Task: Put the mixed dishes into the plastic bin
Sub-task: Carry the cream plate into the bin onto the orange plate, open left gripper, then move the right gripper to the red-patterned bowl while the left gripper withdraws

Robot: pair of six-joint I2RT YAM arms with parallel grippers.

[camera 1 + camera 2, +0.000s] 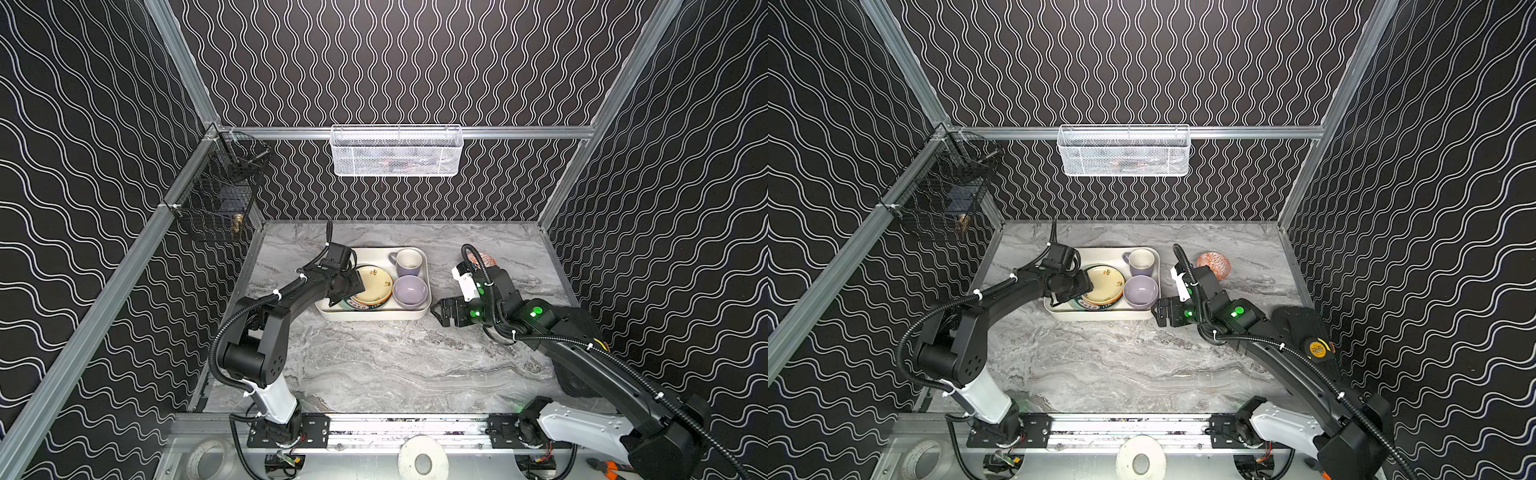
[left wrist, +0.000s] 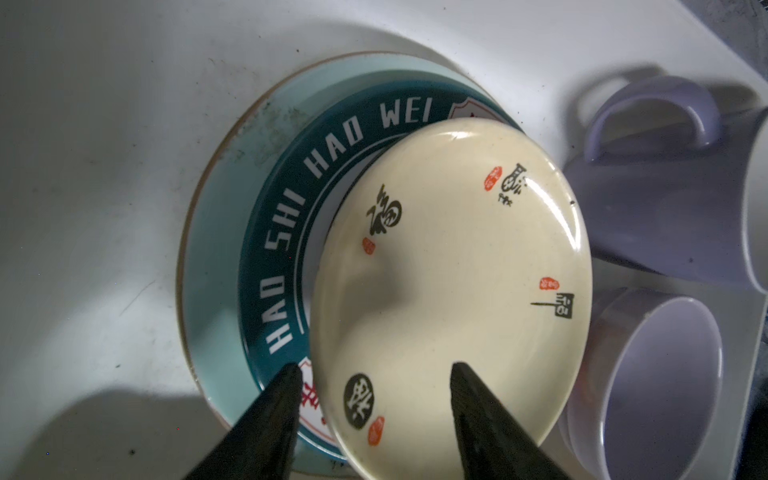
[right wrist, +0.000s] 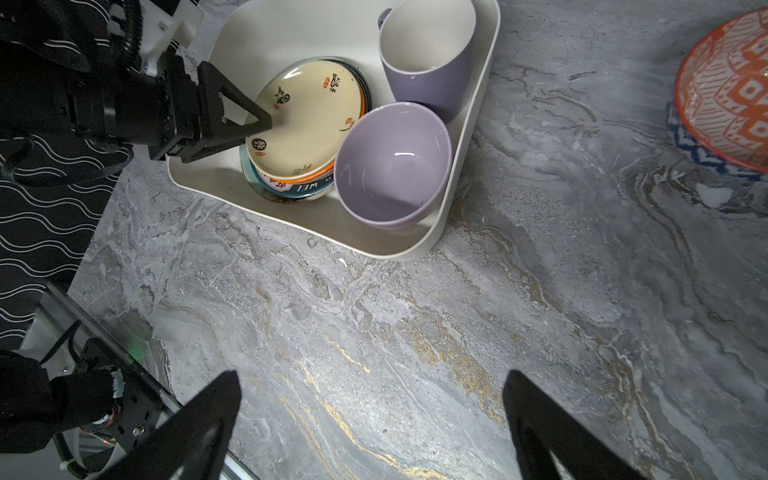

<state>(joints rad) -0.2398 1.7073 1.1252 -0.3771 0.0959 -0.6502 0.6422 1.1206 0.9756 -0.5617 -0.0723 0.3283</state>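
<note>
Seemingly mid-release, the left claw (image 2: 376,365) stands spread over the cream plate (image 2: 449,270) stacked inside the plastic bin (image 1: 374,316); next the spread, empty right claw (image 3: 372,376) must fetch the orange-patterned bowl (image 1: 1213,264) near the bin.

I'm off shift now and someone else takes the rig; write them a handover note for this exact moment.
Left gripper: open, jaws astride the rim of the cream plate, which rests atop the plate stack in the plastic bin.
Right gripper: open, empty, above bare table beside the bin.
Done: stack, lavender bowl, lavender mug in the bin.
Left: orange-patterned bowl, on the table right of the bin.
</note>
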